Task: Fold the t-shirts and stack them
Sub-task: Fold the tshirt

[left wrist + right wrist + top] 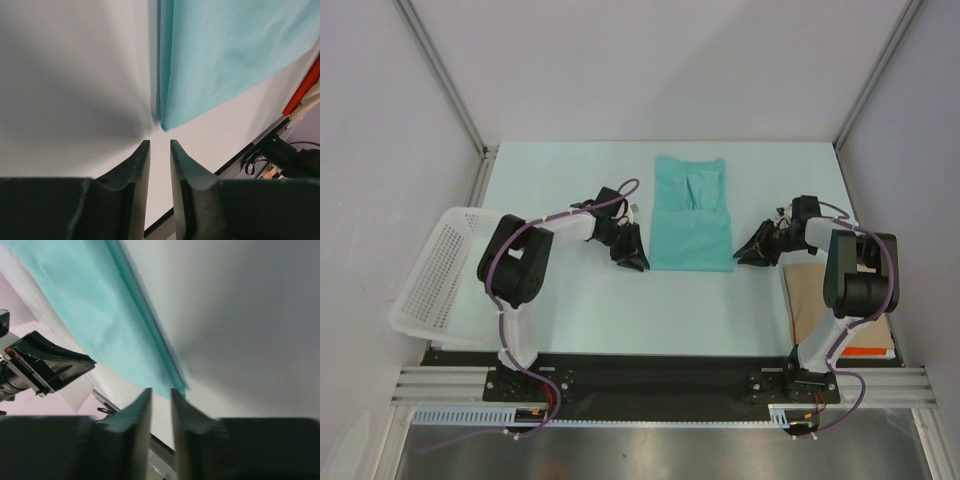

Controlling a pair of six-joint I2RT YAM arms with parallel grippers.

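One teal t-shirt (690,213) lies folded into a tall rectangle on the pale table, sleeves tucked in at the far end. My left gripper (638,262) rests low on the table just off the shirt's near left corner. In the left wrist view the left gripper (160,145) is slightly open with only bare table in the gap, and the shirt (225,55) has its corner a short way ahead of the tips. My right gripper (740,255) sits by the near right corner. The right wrist view is blurred: the right gripper (161,391) is narrowly open, its tips at the shirt (100,325) edge, gripping nothing.
A white mesh basket (445,270) tilts over the table's left edge. A folded tan t-shirt lies at the right beside the right arm's base, with something orange (870,352) under it. Grey walls and metal posts enclose the far side.
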